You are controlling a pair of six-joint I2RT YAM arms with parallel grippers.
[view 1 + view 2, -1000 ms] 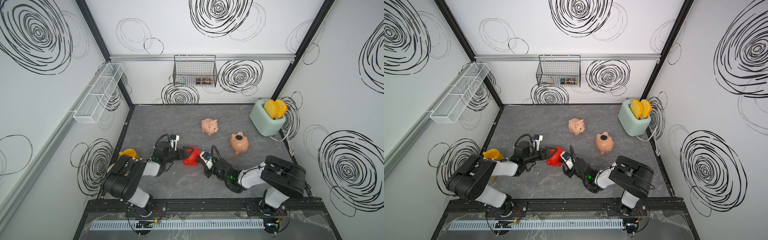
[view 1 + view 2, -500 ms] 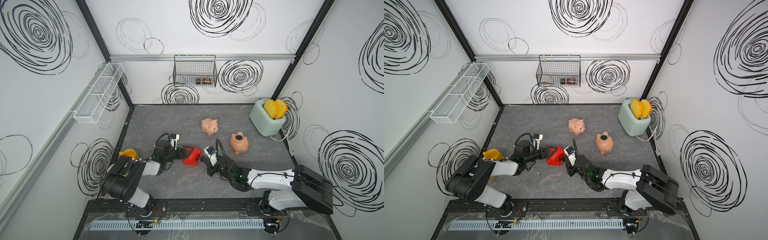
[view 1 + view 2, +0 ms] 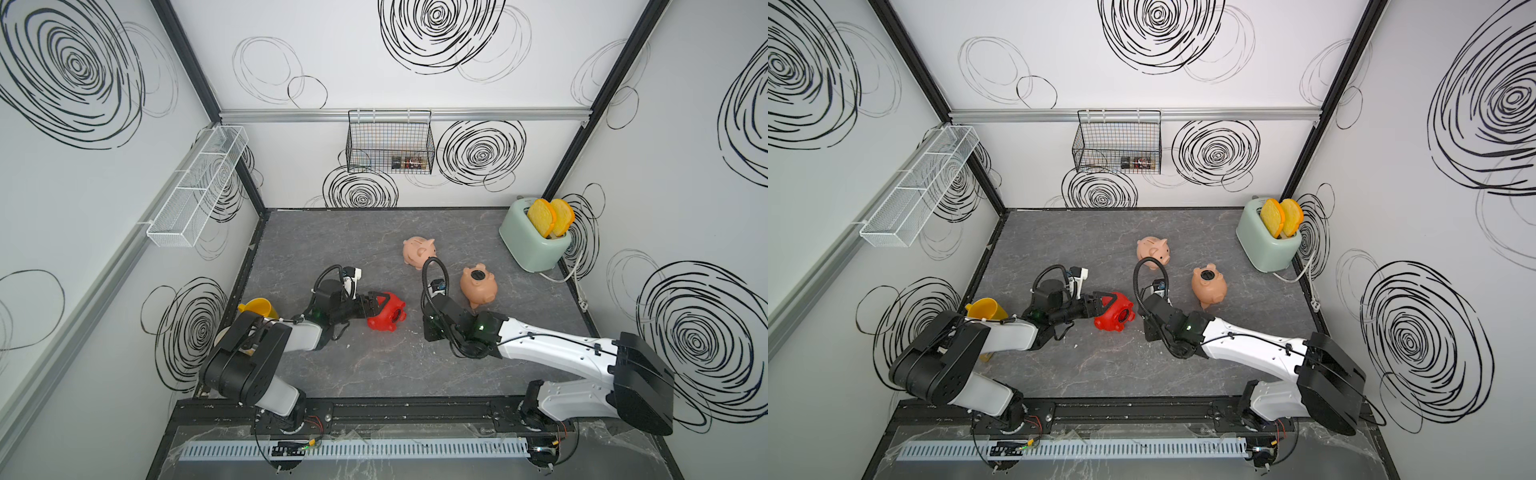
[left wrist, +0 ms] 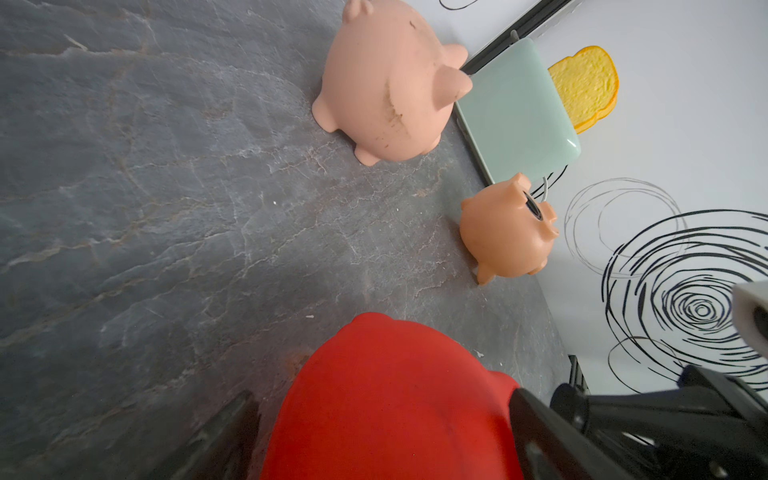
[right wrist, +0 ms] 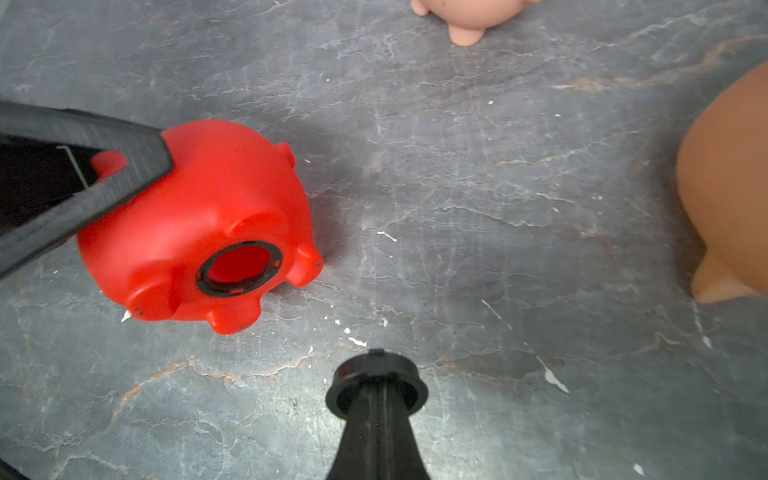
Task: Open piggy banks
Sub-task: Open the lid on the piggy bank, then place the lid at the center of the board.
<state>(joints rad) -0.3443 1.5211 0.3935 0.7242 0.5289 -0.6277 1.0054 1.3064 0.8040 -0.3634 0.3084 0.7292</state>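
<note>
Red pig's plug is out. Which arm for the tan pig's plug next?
Probably right: tan pig lies plug-up beside the right gripper, which must first drop the black plug it holds. Left gripper grips the red pig.

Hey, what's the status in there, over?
Left gripper clamps red pig, lying sideways. Right gripper shut on black plug; belly hole open. Nothing in the way.
</note>
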